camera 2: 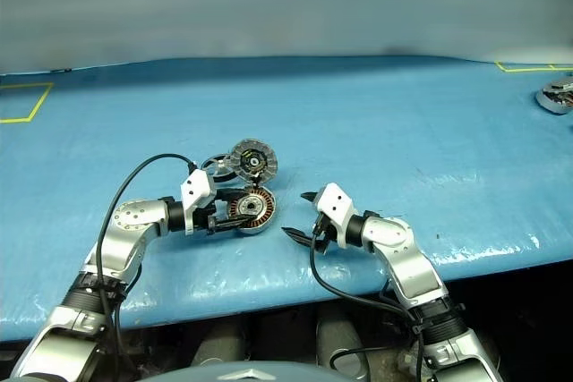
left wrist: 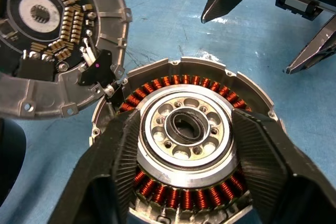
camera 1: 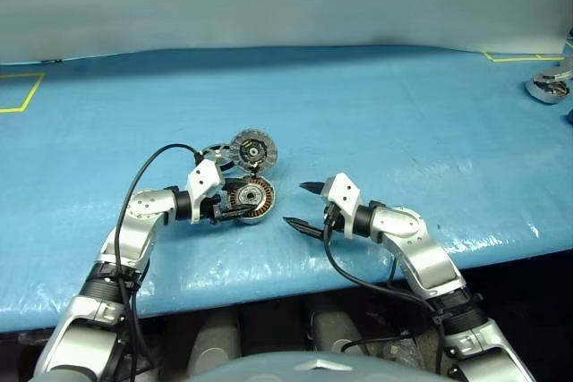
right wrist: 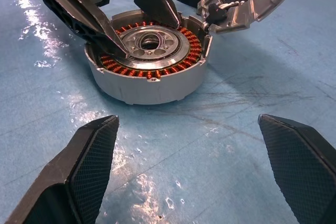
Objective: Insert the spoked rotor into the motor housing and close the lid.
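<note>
One blue table [camera 1: 376, 114] bears motor housing [camera 1: 248, 199].

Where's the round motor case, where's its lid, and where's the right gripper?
housing [right wrist: 142, 90], right wrist view, grey outer wall.
lid [camera 1: 253, 148], left eye view, ribbed inner face.
right gripper [camera 1: 302, 204], left eye view, between the fingertips.

Your left claw's fingers [left wrist: 121, 166] cover the motor housing [left wrist: 252, 90] windings at three and nine o'clock of the silver centre, and its near rim runs off the frame. The lid [left wrist: 63, 100] is cut off at the wrist view's corner. At twelve o'clock of your left claw [camera 1: 226, 207], a dark ring [camera 1: 215, 153] sits half behind the lid, too small to identify. A silver object [camera 1: 548, 87] at the table [camera 1: 376, 105] edge is cropped.
</note>
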You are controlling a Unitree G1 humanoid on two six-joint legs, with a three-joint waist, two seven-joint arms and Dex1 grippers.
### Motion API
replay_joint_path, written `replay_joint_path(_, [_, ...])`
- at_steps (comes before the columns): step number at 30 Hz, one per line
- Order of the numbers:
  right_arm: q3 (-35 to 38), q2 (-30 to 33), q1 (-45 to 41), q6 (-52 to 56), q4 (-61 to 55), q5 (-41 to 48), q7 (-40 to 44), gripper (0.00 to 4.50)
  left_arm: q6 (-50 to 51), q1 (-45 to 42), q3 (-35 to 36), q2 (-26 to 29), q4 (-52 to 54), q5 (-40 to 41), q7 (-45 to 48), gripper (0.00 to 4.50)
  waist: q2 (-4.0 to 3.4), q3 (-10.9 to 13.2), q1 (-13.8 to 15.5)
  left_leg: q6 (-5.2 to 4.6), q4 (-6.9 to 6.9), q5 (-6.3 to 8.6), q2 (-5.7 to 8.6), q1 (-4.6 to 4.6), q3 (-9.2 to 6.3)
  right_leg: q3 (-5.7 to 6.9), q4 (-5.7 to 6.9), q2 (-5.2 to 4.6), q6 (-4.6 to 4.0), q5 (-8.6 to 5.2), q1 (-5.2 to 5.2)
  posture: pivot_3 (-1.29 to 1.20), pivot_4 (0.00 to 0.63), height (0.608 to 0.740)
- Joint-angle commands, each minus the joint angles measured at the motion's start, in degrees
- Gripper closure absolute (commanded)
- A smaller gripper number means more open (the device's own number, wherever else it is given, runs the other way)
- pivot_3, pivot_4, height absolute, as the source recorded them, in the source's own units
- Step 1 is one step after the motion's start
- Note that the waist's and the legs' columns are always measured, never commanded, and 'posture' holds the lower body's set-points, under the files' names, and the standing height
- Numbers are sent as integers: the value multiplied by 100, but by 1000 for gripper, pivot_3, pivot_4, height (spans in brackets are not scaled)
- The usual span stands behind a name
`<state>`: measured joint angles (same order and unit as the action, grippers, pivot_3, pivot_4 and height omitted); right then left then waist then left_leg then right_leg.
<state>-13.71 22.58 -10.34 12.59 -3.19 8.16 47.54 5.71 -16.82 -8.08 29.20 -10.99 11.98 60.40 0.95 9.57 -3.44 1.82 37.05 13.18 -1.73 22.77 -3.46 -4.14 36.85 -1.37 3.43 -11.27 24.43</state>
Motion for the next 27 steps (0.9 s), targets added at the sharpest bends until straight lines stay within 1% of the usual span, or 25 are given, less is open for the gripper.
replay_joint_path(1, [6,-24,-103,-137,-69,17,-2,0,-35,-65,128,-69,42,130,-33,1481,0,0,2,0,0,0,0,0,0,0,0,0,0,0,0,0,150,740])
replay_joint_path(2, [6,-28,-110,-137,-56,15,-2,0,-36,-77,132,-75,40,132,-48,1481,0,0,3,0,0,0,0,1,0,0,0,0,1,0,0,0,150,740])
replay_joint_path(5, [3,-37,-121,-142,-27,10,-2,0,-34,-87,143,-104,48,154,-71,2053,0,0,3,0,0,0,0,1,0,0,-1,0,1,1,0,0,150,740])
replay_joint_path(7, [1,-41,-121,-142,-23,9,-6,0,-28,-85,149,-117,47,169,-59,2808,0,0,2,0,0,0,0,1,-1,0,0,0,1,1,0,0,150,740])
replay_joint_path(11, [4,-47,-110,-137,-22,12,-13,0,-56,-98,149,-143,29,163,-58,4056,0,0,4,0,0,0,0,1,0,0,0,0,2,1,0,0,150,740])
replay_joint_path(12, [3,-46,-104,-137,-21,10,-14,0,-43,-101,148,-143,34,166,-45,4441,0,0,3,0,1,0,1,1,0,0,0,0,2,1,-1,0,150,740])
replay_joint_path(22, [-10,-48,-68,-137,-37,1,-29,0,-9,-87,159,-127,63,128,-21,4441,0,0,3,0,1,0,1,1,0,-1,0,0,2,1,-1,0,150,740])
replay_joint_path(27, [-21,-54,-75,-150,-15,4,-56,0,126,-50,-242,179,15,-415,42,4441,0,-1,3,0,1,0,1,-1,-1,-1,0,0,2,1,-2,0,150,740])
